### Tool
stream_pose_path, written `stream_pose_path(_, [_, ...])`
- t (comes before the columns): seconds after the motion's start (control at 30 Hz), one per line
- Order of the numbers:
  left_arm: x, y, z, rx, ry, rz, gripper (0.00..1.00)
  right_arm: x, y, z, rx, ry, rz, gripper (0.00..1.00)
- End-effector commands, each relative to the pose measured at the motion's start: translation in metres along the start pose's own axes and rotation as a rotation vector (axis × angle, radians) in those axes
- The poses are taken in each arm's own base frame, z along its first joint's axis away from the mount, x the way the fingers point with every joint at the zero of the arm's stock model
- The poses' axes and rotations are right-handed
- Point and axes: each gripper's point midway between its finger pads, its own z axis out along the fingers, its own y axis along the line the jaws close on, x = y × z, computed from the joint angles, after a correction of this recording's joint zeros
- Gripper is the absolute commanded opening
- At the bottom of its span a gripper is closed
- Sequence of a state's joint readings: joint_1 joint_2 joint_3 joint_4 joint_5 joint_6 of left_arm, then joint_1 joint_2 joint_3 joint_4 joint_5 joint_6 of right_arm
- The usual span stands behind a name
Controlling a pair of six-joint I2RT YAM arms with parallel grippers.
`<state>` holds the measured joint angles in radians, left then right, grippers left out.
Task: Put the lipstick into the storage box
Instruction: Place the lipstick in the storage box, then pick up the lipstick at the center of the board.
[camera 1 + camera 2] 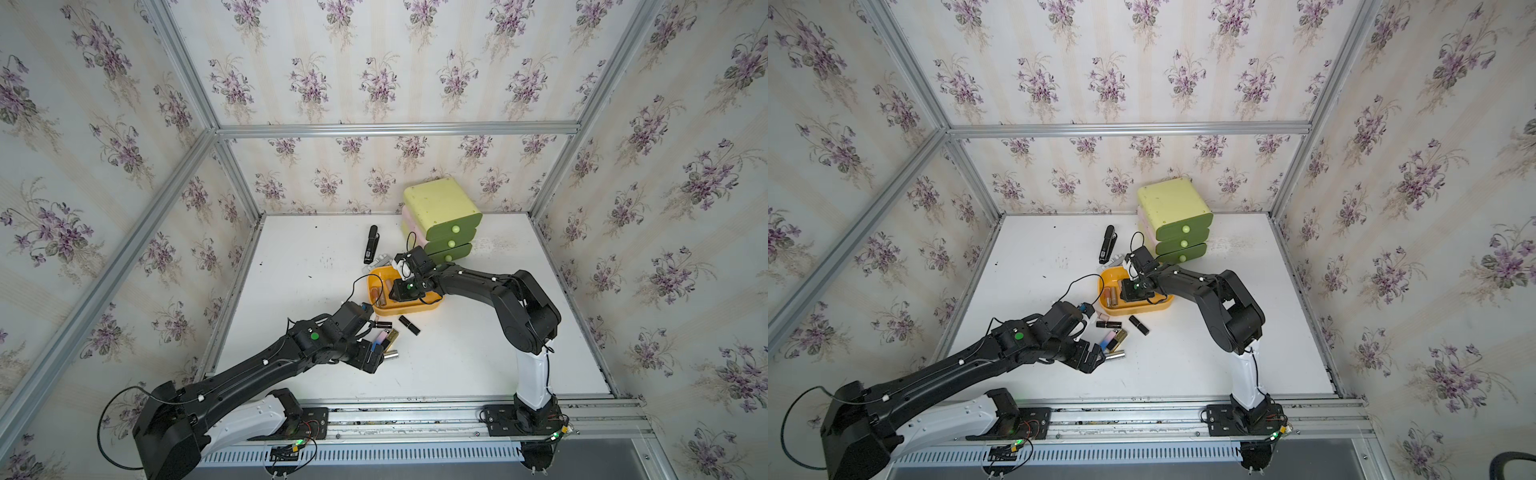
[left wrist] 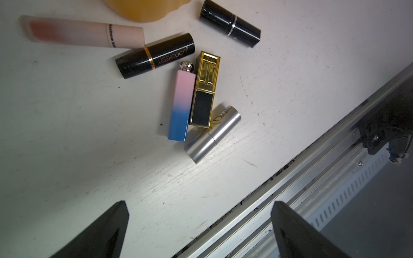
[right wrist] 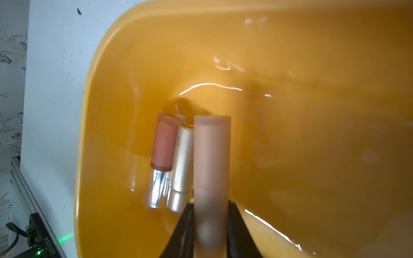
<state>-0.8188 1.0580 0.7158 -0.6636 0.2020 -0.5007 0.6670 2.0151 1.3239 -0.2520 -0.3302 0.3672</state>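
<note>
Right wrist view alone reveals right gripper (image 3: 211, 203) clamping frosted cylindrical lipstick (image 3: 211, 156) within glossy storage box (image 3: 134, 44); left gripper (image 2: 199, 203), seven o'clock of it, gapes.

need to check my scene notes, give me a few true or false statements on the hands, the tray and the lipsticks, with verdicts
1. The right hand is shut on a frosted pink tube. True.
2. The orange tray is empty. False: two lipsticks lie in it.
3. The left hand grips the gold lipstick. False: it is open and empty; the gold lipstick lies on the table.
4. The blue and pink lipstick lies beside the gold one. True.
5. The silver lipstick stands upright. False: it lies on its side.
</note>
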Motion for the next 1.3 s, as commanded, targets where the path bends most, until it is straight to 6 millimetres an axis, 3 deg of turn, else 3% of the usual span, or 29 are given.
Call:
stream_pose_path(0.0, [-0.007,-0.005,0.0,0.027,-0.017,0.018,1.0,-0.006,0.001,0.001,-0.013,-0.018,0.0,0.24])
stream_pose_path(0.47, [-0.012,-0.004,0.006,0.068,-0.026,-0.01,1.0,-0.009,0.0,0.002,-0.011,-0.021,0.011,0.44])
stream_pose_path(0.67, [-0.021,-0.002,-0.002,0.076,-0.061,-0.026,1.0,-0.019,0.006,-0.012,-0.013,-0.053,0.004,0.51])
stream_pose_path(0.83, [-0.025,-0.007,-0.012,0.097,-0.061,-0.01,1.0,-0.033,0.02,-0.047,-0.004,-0.113,-0.032,0.55])
stream_pose_path(1.0, [-0.016,-0.019,-0.02,0.097,-0.015,0.103,0.99,-0.036,0.032,-0.09,-0.001,-0.177,-0.054,0.56])
stream_pose_path(1.27, [0.005,-0.032,-0.014,0.007,0.144,0.291,0.93,-0.008,0.037,-0.151,-0.005,-0.266,-0.029,0.58])
